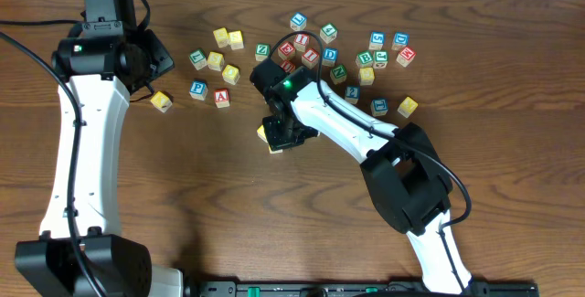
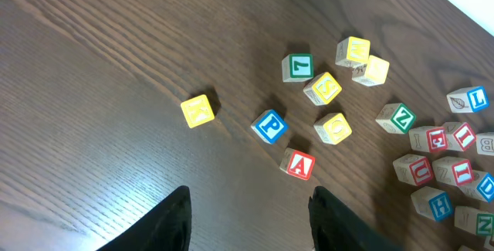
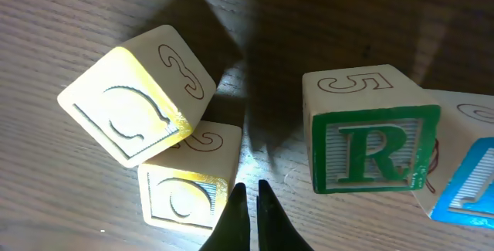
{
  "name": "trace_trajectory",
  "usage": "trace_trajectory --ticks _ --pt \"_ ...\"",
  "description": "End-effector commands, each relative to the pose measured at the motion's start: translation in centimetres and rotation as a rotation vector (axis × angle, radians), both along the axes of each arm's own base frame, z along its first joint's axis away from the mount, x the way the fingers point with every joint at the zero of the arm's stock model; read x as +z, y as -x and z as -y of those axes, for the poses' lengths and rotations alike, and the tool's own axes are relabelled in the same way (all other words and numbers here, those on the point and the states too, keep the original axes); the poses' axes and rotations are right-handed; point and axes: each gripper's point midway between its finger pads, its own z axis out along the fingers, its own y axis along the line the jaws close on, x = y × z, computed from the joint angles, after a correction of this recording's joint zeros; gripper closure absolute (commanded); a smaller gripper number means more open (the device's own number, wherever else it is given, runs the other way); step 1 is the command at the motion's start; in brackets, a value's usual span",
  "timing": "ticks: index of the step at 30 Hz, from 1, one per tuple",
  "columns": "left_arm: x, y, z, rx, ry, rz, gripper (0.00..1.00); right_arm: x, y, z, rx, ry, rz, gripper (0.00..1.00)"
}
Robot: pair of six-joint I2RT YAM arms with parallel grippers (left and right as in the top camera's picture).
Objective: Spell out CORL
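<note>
In the right wrist view a yellow-faced cube sits tilted, leaning on a second yellow-faced cube that lies flat below it. To their right stands the white cube with a green R. The blue L cube is cut off by the right edge. My right gripper is shut and empty, its tips on the table in the gap between the lower yellow cube and the R cube. Overhead, that gripper hides most of the row; only the two yellow cubes peek out. My left gripper hangs open and empty above bare table.
A yellow K cube, a blue P cube and a red A cube lie ahead of the left gripper. Several loose letter cubes are scattered across the back of the table. The right arm stretches in from the front right.
</note>
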Motion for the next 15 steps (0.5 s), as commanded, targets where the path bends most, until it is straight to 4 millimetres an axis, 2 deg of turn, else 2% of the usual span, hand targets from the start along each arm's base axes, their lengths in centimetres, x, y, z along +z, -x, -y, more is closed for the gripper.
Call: trace_trajectory --ticks 1,4,6,7,11,15 --pt "-0.5 0.0 -0.2 -0.009 -0.013 -0.016 0.51 0.6 -0.4 0.4 -0.02 0.019 0.015 0.99" --pt "-0.5 -0.1 -0.3 -0.009 -0.013 -0.015 0.51 2.7 -1.0 1.0 -0.025 0.03 0.071 0.99" --pt "-0.4 -0.1 -0.3 -0.014 -0.017 -0.013 0.51 4.7 -1.1 0.8 -0.019 0.001 0.106 0.99" --pt "-0.4 -0.1 -0.3 -0.022 -0.022 -0.013 0.51 5.1 -0.9 0.6 -0.015 -0.006 0.112 0.99" --pt "-0.2 -0.4 -0.8 -0.033 -0.041 -0.001 0.51 5.3 0.5 -1.2 0.028 -0.035 0.105 0.99" --pt "-0.1 -0.2 -3.4 0.03 -0.044 0.004 0.51 5.4 1.6 -4.4 0.111 -0.083 0.158 0.99"
